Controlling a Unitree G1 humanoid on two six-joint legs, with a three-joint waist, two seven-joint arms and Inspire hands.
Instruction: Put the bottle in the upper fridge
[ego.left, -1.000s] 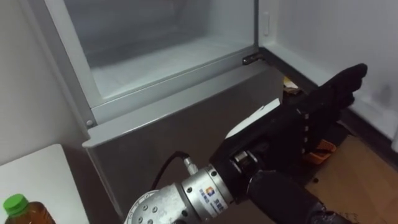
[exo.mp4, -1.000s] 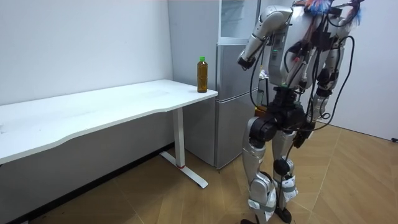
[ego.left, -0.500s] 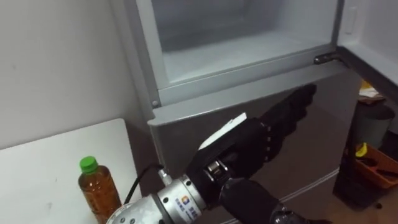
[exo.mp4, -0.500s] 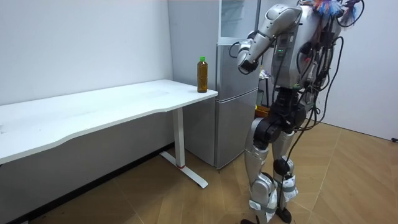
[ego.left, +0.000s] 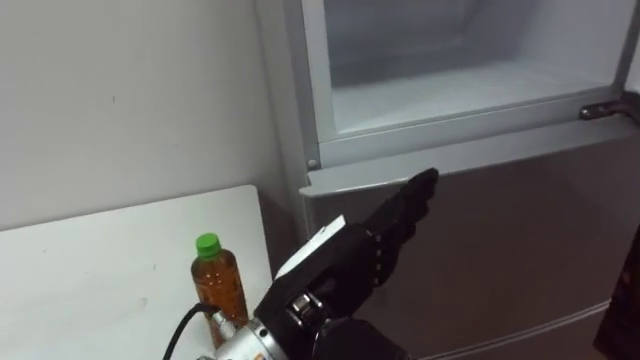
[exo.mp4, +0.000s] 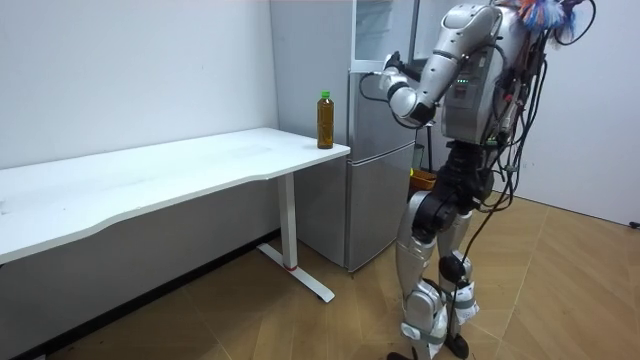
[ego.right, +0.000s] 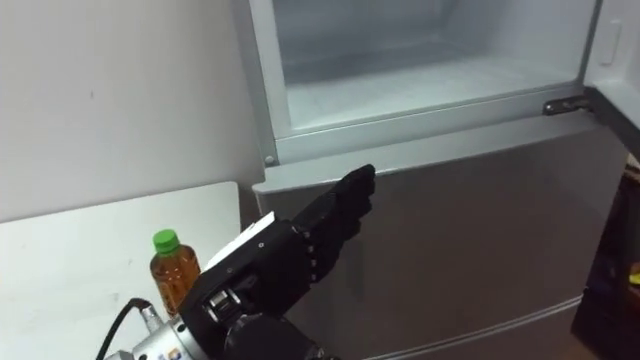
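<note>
Standing upright at the lower left of the left eye view, the bottle with its green cap rests on the white table, near the corner beside the fridge. The left hand hangs in the lower middle of the frame, its fingers straight and close together, holding nothing, set before the grey lower door. The upper compartment stands open at the upper right. In the room view the robot stands facing the fridge.

Upper fridge compartment open, interior clear; bottle stands alone near table corner.
</note>
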